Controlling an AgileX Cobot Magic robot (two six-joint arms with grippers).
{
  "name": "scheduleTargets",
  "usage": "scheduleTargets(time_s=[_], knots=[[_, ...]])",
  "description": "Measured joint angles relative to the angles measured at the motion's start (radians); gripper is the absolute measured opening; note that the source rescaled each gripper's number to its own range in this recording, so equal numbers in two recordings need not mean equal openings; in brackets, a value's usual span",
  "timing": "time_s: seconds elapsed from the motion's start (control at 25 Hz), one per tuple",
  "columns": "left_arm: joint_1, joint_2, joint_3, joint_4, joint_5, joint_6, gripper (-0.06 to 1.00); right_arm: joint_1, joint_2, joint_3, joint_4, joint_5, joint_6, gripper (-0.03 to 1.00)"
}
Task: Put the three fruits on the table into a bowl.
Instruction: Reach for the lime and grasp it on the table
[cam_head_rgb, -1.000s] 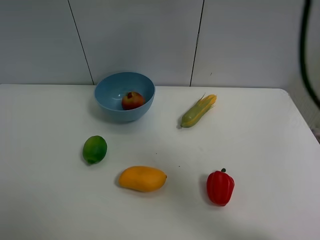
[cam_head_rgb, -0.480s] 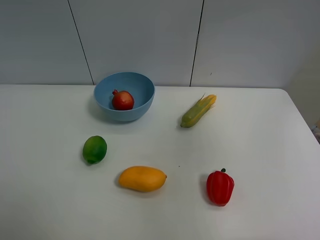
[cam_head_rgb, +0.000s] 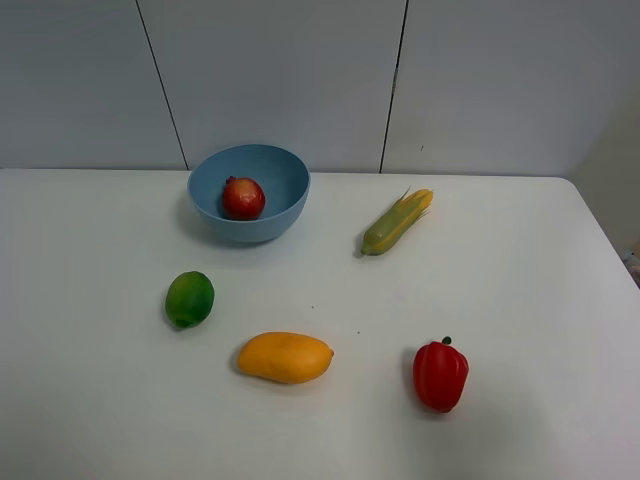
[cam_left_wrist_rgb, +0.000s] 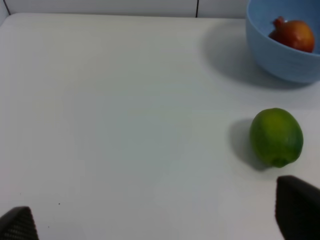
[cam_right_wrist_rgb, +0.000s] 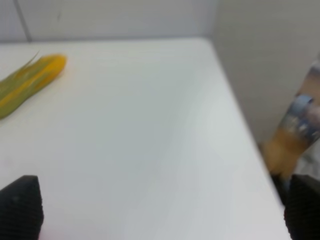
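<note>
The light-blue bowl (cam_head_rgb: 249, 192) stands at the back left of the white table (cam_head_rgb: 520, 290), and the red pomegranate (cam_head_rgb: 243, 198) lies inside it. In front of the bowl the green lime (cam_head_rgb: 189, 298) rests on the table, with the orange-yellow mango (cam_head_rgb: 285, 357) nearer still. Neither arm shows in the exterior high view. In the left wrist view the lime (cam_left_wrist_rgb: 276, 137) and the bowl (cam_left_wrist_rgb: 280, 55) with the pomegranate (cam_left_wrist_rgb: 294, 34) lie beyond my left gripper (cam_left_wrist_rgb: 160, 220), which is open and empty. My right gripper (cam_right_wrist_rgb: 160, 210) is open and empty too.
A yellow-green corn cob (cam_head_rgb: 397, 222) lies right of the bowl, also seen as the corn cob (cam_right_wrist_rgb: 27, 82) in the right wrist view. A red bell pepper (cam_head_rgb: 440, 375) stands at the front right. The table's right edge (cam_right_wrist_rgb: 235, 115) runs beside my right gripper.
The pomegranate has rolled from the right side of the bowl to its left side. A dark cable at the upper right of the exterior view has gone.
</note>
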Motion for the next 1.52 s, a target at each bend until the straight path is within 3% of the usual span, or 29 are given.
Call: scheduleTargets(time_s=[0.16, 0.48, 1.52], knots=[[0.0, 0.0, 0.0, 0.0, 0.0, 0.0, 0.86, 0.002, -0.051, 0.101, 0.04, 0.0, -0.005, 0.89], [0.0, 0.0, 0.0, 0.0, 0.0, 0.0, 0.86, 0.076, -0.057, 0.101, 0.04, -0.006, -0.008, 0.89], [0.0, 0.0, 0.0, 0.0, 0.0, 0.001, 0.86, 0.078, -0.057, 0.101, 0.039, -0.006, -0.007, 0.89]])
